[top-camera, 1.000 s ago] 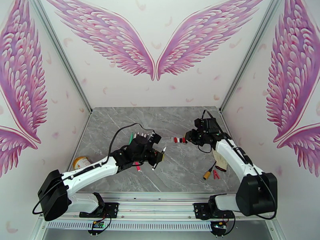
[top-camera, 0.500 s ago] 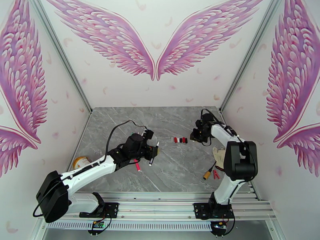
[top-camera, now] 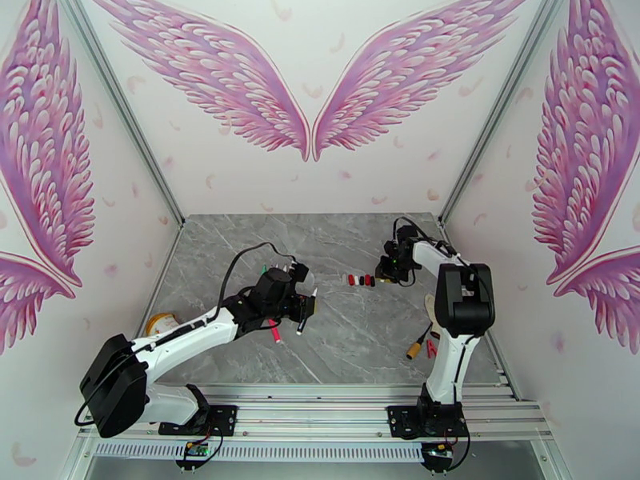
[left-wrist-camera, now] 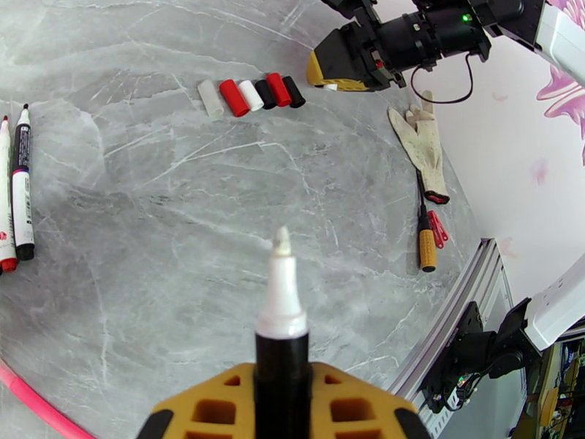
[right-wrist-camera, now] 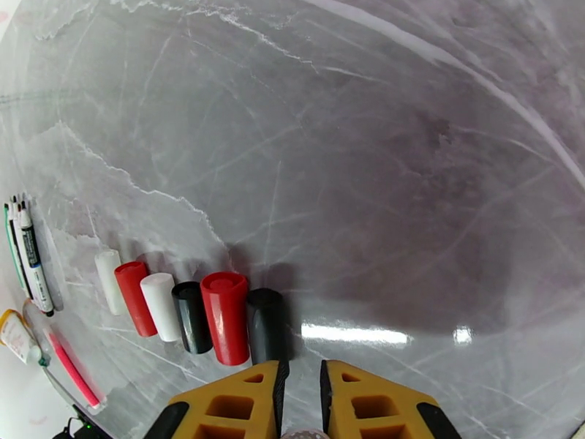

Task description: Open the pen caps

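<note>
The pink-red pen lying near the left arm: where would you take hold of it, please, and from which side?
Grip the pink-red pen at mid-barrel, coming straight down from above and pinching across its length. It lies flat on the table, thin, with bare surface either side, so a top pinch probably suits.

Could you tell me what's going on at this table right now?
The two arms are uncapping pens. The left gripper holds an uncapped pen, tip pointing out over the table. The right gripper sits at the end of a row of six removed caps, pinching what looks like a pale cap, probably to add it to the row. More pens lie near the left arm.
</note>
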